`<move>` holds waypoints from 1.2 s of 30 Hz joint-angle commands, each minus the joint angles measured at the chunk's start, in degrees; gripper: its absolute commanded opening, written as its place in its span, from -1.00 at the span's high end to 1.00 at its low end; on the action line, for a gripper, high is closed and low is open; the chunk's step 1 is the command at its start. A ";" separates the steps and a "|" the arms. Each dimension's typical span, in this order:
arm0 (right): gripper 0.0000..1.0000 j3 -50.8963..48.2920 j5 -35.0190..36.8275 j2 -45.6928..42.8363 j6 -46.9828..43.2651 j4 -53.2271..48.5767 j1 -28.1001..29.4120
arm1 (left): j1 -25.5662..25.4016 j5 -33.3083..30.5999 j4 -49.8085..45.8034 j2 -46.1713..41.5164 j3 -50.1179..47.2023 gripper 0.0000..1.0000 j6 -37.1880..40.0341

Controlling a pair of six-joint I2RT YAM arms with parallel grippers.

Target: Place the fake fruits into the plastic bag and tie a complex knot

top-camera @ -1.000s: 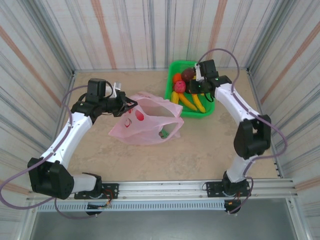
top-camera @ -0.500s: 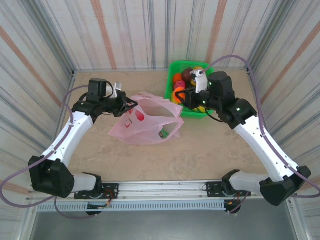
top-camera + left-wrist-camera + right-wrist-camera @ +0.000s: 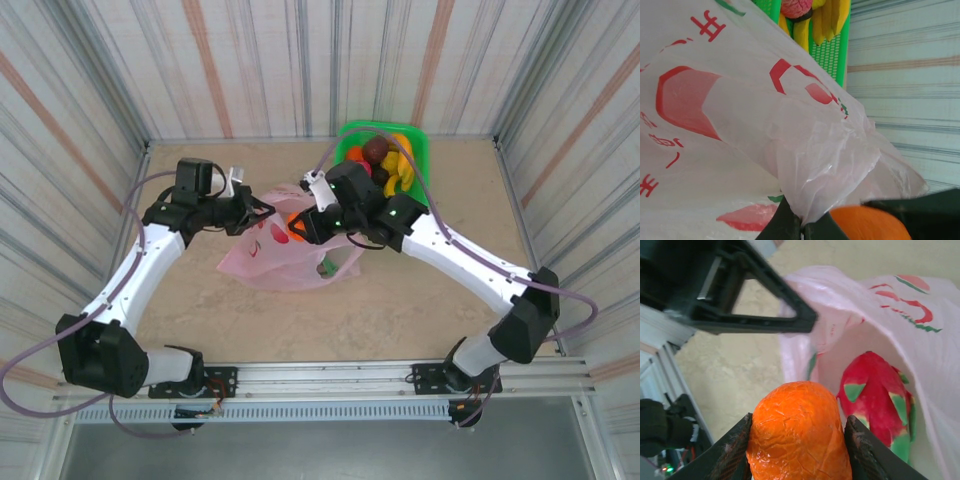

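The pink plastic bag [image 3: 290, 262] lies mid-table with its mouth held up. My left gripper [image 3: 257, 212] is shut on the bag's rim film [image 3: 810, 165] at its left side. My right gripper [image 3: 300, 226] hangs over the open mouth, shut on an orange fake fruit [image 3: 799, 432]. Inside the bag lies a red-pink fruit with green tips [image 3: 875, 390]. Yellow bananas [image 3: 402, 170] and a dark maroon fruit [image 3: 375, 150] stay in the green basket [image 3: 420, 140]. The orange fruit [image 3: 867, 225] sits at the lower edge of the left wrist view.
The green mesh basket stands at the back, right of centre, touching the bag's far side. Striped walls enclose the table on three sides. Bare tabletop [image 3: 400, 310] spreads in front of the bag.
My right arm lifted the orange fruit out of the green basket and swung left to above the bag's mouth. The left gripper kept its hold on the rim.
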 commanded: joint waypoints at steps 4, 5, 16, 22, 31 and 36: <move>0.13 2.12 3.60 1.44 -1.74 0.56 -1.09 | 0.42 1.35 -6.85 -1.40 3.77 1.00 6.10; 0.13 2.09 3.70 1.42 -1.74 0.71 -1.28 | 0.47 1.34 -7.33 -1.40 3.97 1.00 6.62; 0.13 -2.22 4.50 3.83 -3.16 6.76 -1.95 | 0.47 2.50 -6.31 -1.66 4.27 1.00 5.55; 0.13 -2.56 1.91 8.59 -2.63 10.61 -1.54 | 1.05 0.82 -7.38 -2.30 4.80 1.00 5.32; -0.05 -1.77 -6.84 14.13 0.31 12.92 0.18 | 2.55 0.49 -8.43 -3.37 4.48 1.00 5.60; -0.28 -0.58 -7.95 14.99 0.41 10.98 0.63 | 3.12 -0.15 -8.36 -3.87 3.83 1.00 5.49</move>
